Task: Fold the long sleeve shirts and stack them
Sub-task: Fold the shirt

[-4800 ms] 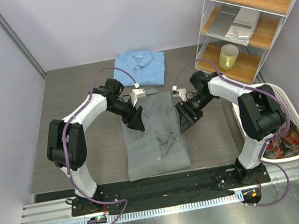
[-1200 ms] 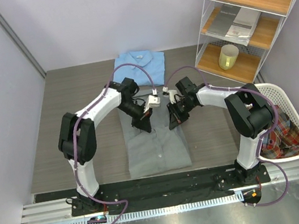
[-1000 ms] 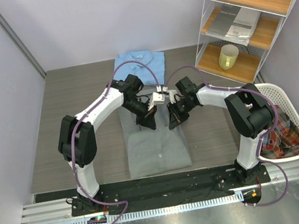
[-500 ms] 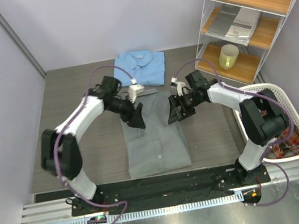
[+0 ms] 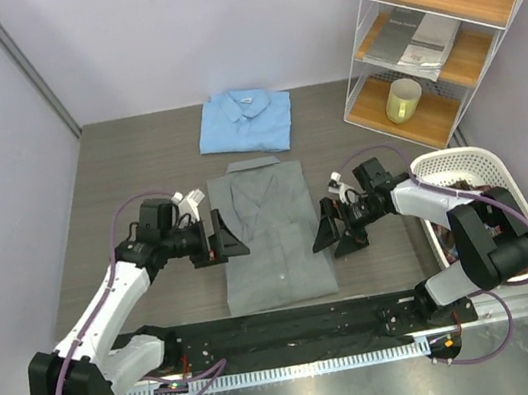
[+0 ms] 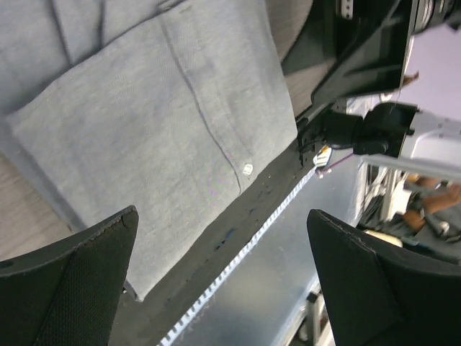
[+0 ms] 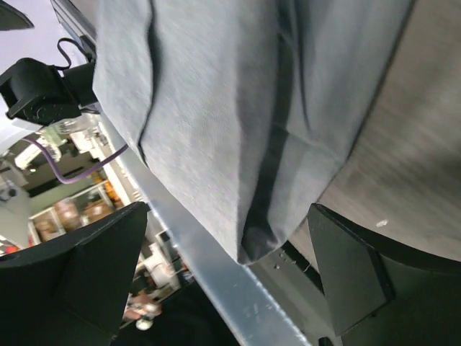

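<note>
The grey shirt (image 5: 272, 235) lies flat on the table in a long narrow rectangle, collar at the far end, sleeves folded in. It also shows in the left wrist view (image 6: 151, 137) and the right wrist view (image 7: 230, 108). The light blue shirt (image 5: 246, 119) lies folded at the back of the table. My left gripper (image 5: 226, 241) is open and empty at the grey shirt's left edge. My right gripper (image 5: 329, 234) is open and empty at its right edge.
A wire shelf (image 5: 438, 26) stands at the back right with a yellow cup (image 5: 403, 99), papers and a pink box. A white basket (image 5: 480, 160) with plaid cloth sits at the right. A black strip and metal rail (image 5: 288, 340) run along the near edge.
Both grippers moved a little toward the near edge, at the grey shirt's left and right sides. The shirt now lies flat and narrow.
</note>
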You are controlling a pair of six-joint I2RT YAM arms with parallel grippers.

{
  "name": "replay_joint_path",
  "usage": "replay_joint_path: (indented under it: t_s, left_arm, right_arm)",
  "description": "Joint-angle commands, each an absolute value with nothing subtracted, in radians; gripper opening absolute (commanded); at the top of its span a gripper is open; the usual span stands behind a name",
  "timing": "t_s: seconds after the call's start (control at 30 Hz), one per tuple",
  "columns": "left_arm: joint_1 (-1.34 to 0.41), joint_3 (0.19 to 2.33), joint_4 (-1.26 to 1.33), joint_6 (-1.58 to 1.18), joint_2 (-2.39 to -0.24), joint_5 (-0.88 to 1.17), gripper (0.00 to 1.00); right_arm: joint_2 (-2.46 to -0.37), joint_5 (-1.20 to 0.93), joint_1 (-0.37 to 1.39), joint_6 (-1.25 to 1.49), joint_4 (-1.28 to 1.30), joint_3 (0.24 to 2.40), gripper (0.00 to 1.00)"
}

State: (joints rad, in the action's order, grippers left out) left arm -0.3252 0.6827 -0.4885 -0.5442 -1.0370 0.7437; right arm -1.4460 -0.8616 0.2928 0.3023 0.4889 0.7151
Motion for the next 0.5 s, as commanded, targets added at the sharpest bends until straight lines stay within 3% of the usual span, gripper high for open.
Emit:
replay_joint_path:
  t_s: [0.0, 0.23, 0.47]
  left_arm:
    - [-0.282, 0.643, -0.537, -0.695, -0.997, 0.703, 1.0]
    - [-0.272, 0.6, -0.621, -0.741, -1.052, 0.648, 1.0]
    - [-0.273, 0.523, -0.513, -0.817, -1.098, 0.732, 0.96]
  right_arm:
    - [-1.394, -0.936, 0.291, 0.426, 0.397, 0.651, 1.0]
    - [-1.385, -0.977, 0.308, 0.552, 0.258, 0.571, 1.0]
    - [-1.414, -1.008, 0.344, 0.621, 0.131, 0.549, 0.91]
